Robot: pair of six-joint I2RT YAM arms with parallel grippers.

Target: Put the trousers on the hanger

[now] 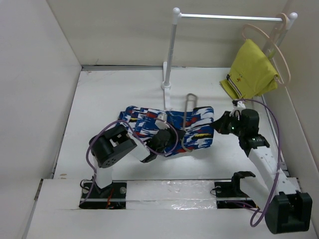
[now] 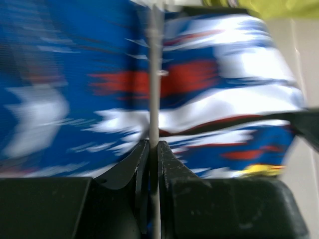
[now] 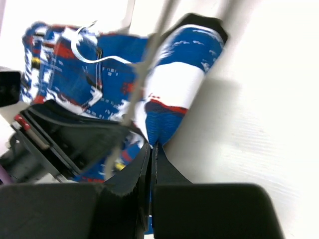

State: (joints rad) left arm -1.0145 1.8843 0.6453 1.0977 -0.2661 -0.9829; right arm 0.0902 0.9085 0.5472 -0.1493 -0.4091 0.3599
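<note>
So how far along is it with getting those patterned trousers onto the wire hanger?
Midway, roughly. Done: the left hand is shut on the wire of the hanger, and the right hand pinches a fold of the trousers. In hand: the hanger lies across the trousers on the table. Left: the trousers aren't hanging yet; whether any fabric is through the hanger, I can't tell.
</note>
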